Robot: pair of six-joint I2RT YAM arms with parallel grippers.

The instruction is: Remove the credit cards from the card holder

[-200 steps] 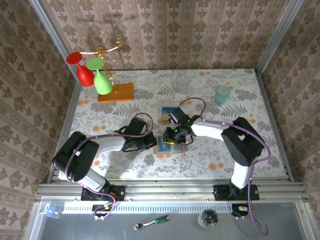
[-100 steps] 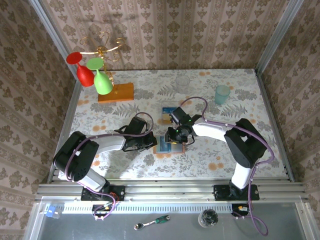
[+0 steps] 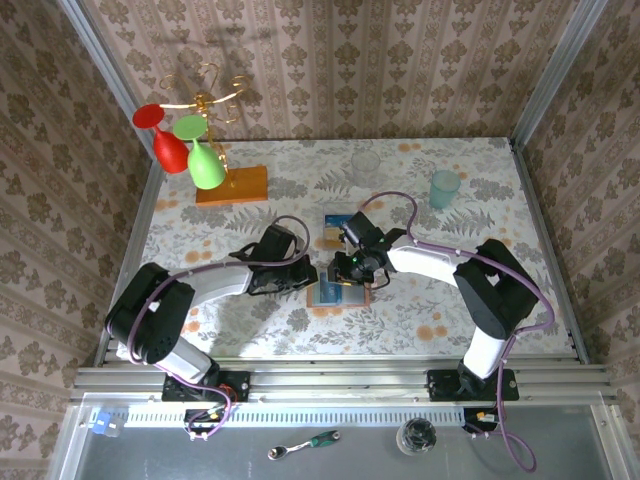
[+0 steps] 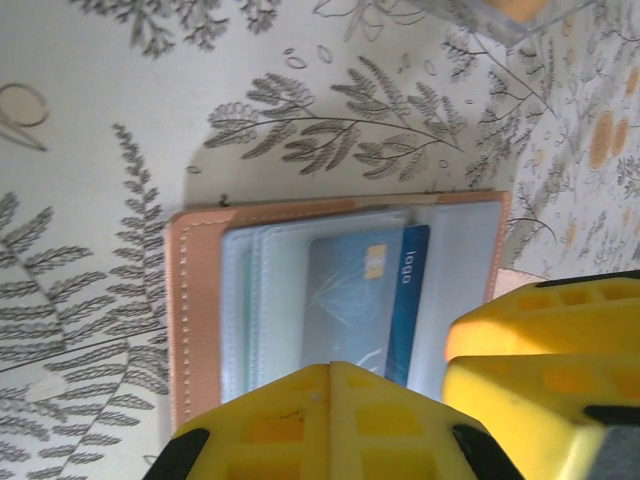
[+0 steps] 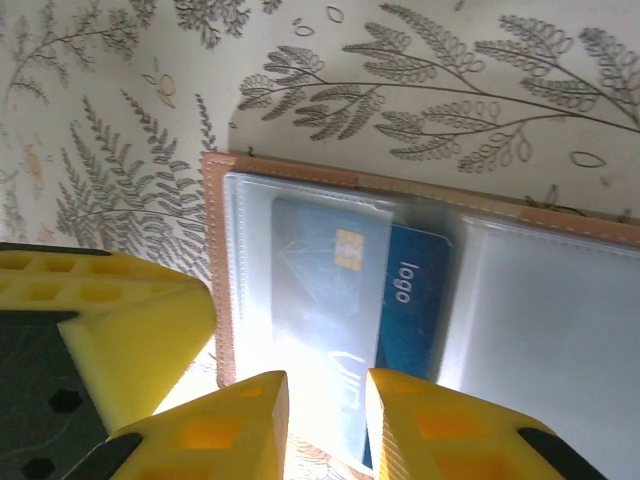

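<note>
- Left wrist view: the left gripper (image 4: 330, 372) is seen with its two yellow fingers nearly closed and most likely the thin edge of the card holder between them. The tips are placed over the near edge of the open card holder (image 4: 195, 300).
- In the right wrist view, the right gripper (image 5: 327, 385) is held a little open, with a narrow gap between its fingers, at the edge of the holder. A hold on anything cannot be made out.
- A blue credit card (image 5: 410, 300) with a chip and the word "logo" is kept in a frosted pocket (image 5: 300, 230) of the holder. One side of the card is left uncovered.
- In the top external view, the holder is laid open and flat on the flowered table (image 3: 480, 300), near the middle, with one gripper at each side.
- A small clear box (image 3: 337, 228) is placed just beyond the holder.
- An orange wooden slab (image 3: 240, 185) is seen far left, and a teal cup (image 3: 444, 187) far right.
</note>
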